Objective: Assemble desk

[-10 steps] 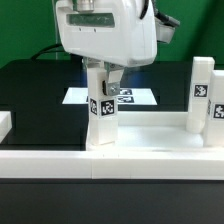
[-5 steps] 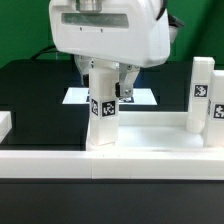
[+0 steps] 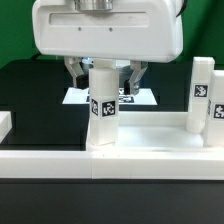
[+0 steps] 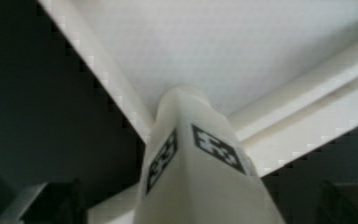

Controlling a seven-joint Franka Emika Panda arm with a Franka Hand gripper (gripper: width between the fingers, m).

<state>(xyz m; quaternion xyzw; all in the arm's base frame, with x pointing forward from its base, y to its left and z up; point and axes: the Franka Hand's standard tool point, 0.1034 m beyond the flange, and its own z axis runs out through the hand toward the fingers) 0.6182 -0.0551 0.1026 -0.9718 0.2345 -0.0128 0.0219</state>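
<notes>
Item: desk (image 3: 140, 135), on the table. Leg (image 3: 102, 105) upright in its near corner socket; rigid, smooth, probably light plastic (grasp flat sides). Fingers (image 3: 132, 77) spread wide, holding nothing.

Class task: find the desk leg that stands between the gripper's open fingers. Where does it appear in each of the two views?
Exterior view: the leg stands upright on the desk slab, left of centre, under the gripper.
Wrist view: the same leg fills the lower middle, seen end-on.
Shared landmark: the leg's black-and-white tag.
</notes>
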